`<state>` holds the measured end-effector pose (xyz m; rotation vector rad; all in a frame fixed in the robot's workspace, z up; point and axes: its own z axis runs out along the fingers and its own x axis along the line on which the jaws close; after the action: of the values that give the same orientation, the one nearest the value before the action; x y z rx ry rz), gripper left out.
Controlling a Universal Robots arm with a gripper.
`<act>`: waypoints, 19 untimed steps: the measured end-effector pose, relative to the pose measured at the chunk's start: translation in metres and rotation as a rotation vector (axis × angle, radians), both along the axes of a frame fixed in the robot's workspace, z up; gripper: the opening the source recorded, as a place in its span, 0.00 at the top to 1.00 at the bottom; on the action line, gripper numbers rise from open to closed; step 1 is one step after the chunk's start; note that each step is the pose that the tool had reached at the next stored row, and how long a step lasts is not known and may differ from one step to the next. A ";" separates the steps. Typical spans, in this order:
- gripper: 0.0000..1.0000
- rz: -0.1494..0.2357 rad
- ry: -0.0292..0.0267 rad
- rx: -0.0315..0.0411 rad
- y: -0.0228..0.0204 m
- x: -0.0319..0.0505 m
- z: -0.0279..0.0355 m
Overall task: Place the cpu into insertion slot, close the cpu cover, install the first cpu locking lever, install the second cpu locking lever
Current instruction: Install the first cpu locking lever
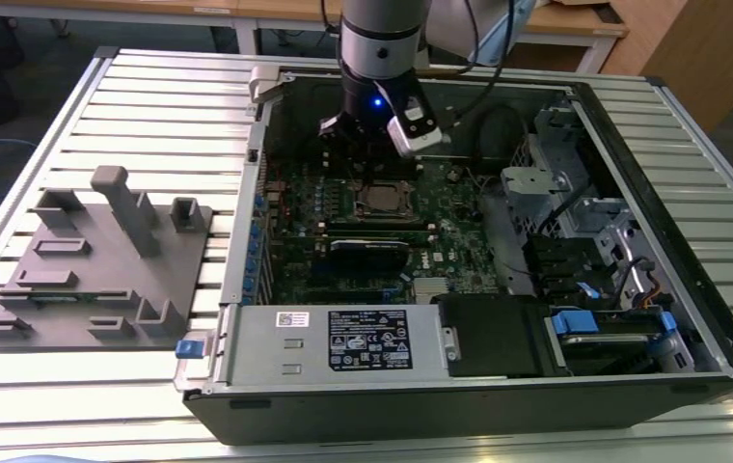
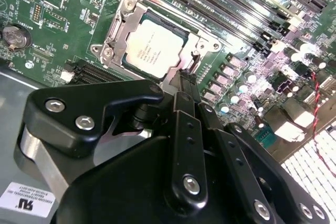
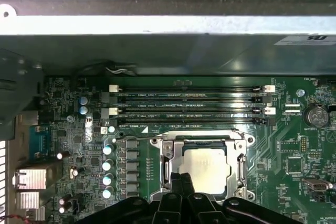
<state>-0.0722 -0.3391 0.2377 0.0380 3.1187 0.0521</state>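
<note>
The cpu [image 2: 157, 48] is lying flat in the insertion slot [image 1: 384, 200], its dull metal top showing through the window of the cpu cover [image 2: 122, 29], which is sitting down over it as a silvery frame. The pincer [image 2: 185, 80] is hanging just beside one edge of that frame, its fingers pressing together as one narrow black blade. Whether they are nipping anything thin at that edge, I cannot tell. In the second wrist view the blade's long axis is pointing straight at the socket, so the chip is lying directly ahead of the tips and close to them. The green board [image 3: 294, 156] is spreading around the socket, with the long black memory slots [image 3: 191, 103] running along its far side, inside the open computer case [image 1: 470, 386] on the slatted worktop [image 1: 148, 87].
</note>
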 end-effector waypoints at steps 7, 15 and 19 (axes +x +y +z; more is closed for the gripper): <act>0.89 0.000 -0.0013 0.0002 0.0000 0.0000 0.0051; 0.89 0.000 -0.0071 0.0000 -0.0002 -0.0100 0.0052; 0.89 0.000 -0.0127 0.0000 -0.0004 -0.0193 0.0052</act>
<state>-0.0915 -0.3395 0.2428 0.0376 3.1060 0.0521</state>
